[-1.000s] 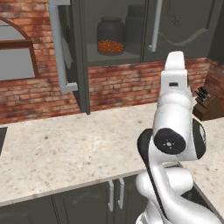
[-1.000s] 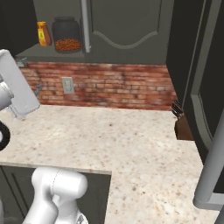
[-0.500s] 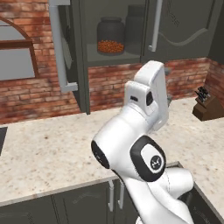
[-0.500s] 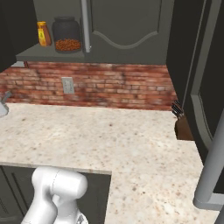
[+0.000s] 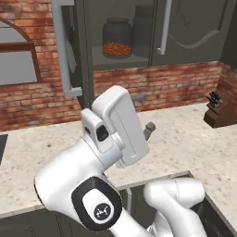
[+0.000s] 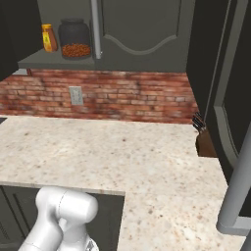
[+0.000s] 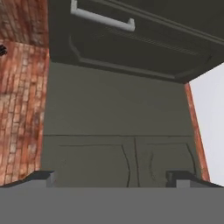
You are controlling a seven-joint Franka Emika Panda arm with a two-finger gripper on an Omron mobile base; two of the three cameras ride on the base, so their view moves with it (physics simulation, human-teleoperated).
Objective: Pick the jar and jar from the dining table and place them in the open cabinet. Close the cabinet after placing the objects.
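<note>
Jars on the cabinet shelf, above the counter

In the open cabinet [image 5: 120, 55], the jar [image 5: 116, 38] sits on the shelf with a second jar [image 5: 142, 25] behind it to the right; a bottle [image 6: 47, 38] stands just left of the jar. The open door [image 5: 62, 46] hangs left, the closed door [image 5: 190, 28] right. Below runs the brick wall [image 6: 122, 98], then the counter [image 6: 122, 152], with a knife block [image 5: 220, 111] at its far right.

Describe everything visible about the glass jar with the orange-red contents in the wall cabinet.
The clear glass jar with orange-red granular contents is squat and rounded, with a dark lid. The filling covers only its lower part. It stands upright on the shelf of the open dark grey wall cabinet; a taller grey frosted jar stands beside it. In the right base view a small yellow bottle stands on its other side.
</note>
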